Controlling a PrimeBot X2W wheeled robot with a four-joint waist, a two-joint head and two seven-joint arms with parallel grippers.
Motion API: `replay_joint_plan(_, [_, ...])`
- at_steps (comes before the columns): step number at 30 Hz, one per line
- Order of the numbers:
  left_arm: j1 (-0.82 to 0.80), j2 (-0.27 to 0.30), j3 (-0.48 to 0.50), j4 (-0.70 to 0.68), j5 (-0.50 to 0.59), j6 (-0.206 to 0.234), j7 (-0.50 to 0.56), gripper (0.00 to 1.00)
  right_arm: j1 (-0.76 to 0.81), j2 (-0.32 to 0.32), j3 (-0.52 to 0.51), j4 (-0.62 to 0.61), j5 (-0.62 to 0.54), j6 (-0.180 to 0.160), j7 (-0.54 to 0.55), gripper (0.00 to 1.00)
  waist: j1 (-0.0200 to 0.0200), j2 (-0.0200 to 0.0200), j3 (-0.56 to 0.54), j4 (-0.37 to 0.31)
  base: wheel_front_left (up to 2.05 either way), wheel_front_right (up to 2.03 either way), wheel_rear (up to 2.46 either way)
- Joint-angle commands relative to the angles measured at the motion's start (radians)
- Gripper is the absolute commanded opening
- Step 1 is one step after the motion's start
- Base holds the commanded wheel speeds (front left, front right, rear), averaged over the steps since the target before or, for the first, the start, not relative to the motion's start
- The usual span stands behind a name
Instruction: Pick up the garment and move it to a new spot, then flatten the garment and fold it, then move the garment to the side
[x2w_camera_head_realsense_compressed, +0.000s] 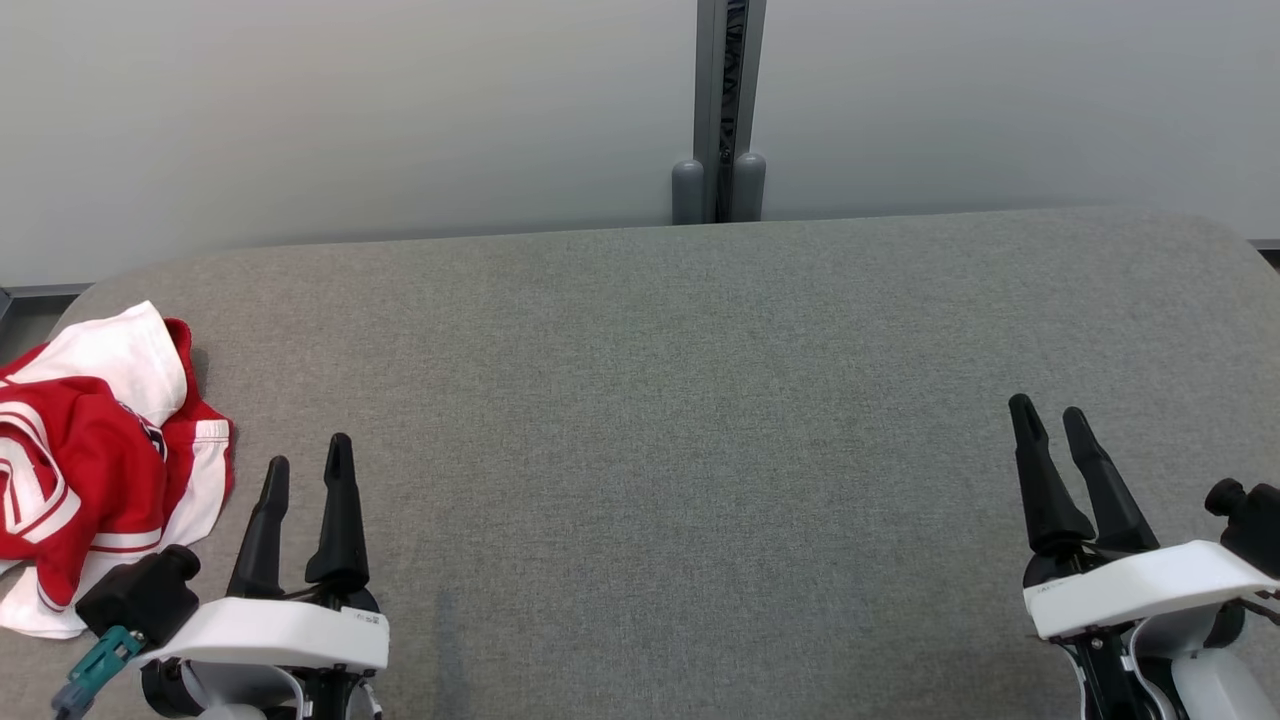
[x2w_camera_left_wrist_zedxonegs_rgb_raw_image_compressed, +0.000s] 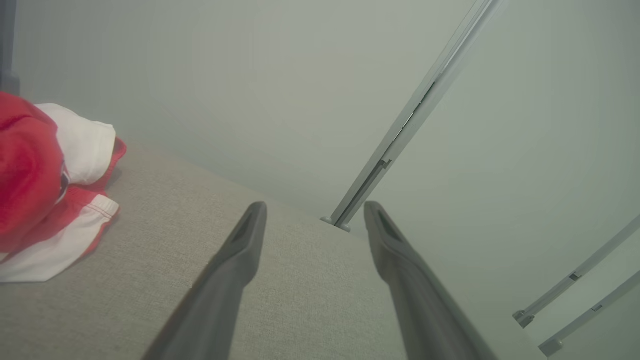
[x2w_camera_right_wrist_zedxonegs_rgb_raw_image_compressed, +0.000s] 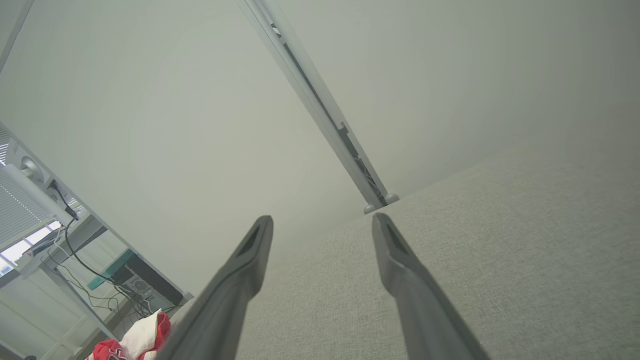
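Red-and-white garment (x2w_camera_head_realsense_compressed: 95, 450) sits crumpled on the counter (x2w_camera_head_realsense_compressed: 650, 400) at the frame's left. My left pincer (x2w_camera_head_realsense_compressed: 309, 452) and right pincer (x2w_camera_head_realsense_compressed: 1047, 406) hang spread, empty; pickup not begun, so I'd reach left.

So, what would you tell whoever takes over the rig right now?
Garment: red and white, crumpled at the left end of the grey surface.
Left gripper: open, empty, beside the garment, fingers clear of it.
Right gripper: open, empty, over the surface's right end.
Done: nothing evident.
Left: pick up, move, flatten, fold, set aside.
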Motion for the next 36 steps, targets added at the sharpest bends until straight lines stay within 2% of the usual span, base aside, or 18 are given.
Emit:
replay_joint_plan(1, [-0.028, 0.006, -0.002, -0.006, 0.026, 0.006, -0.008, 1.0, -0.005, -0.01, -0.005, -0.012, -0.026, 0.006, -0.012, 1.0, 0.0, 0.0, 0.0, 0.0, 0.0, 0.0, 0.0])
replay_joint_plan(13, [-0.042, 0.007, -0.031, 0.028, 0.158, 0.023, -0.035, 1.0, 0.009, -0.012, -0.015, 0.022, -0.171, 0.006, -0.044, 1.0, 0.0, 0.0, -0.004, -0.002, 0.0, 0.0, 0.0])
replay_joint_plan(36, [-0.056, 0.009, -0.081, 0.084, 0.373, 0.035, -0.08, 1.0, 0.006, -0.032, 0.019, 0.057, -0.357, 0.006, -0.097, 1.0, 0.0, 0.0, -0.015, -0.006, 0.0, 0.0, 0.0])
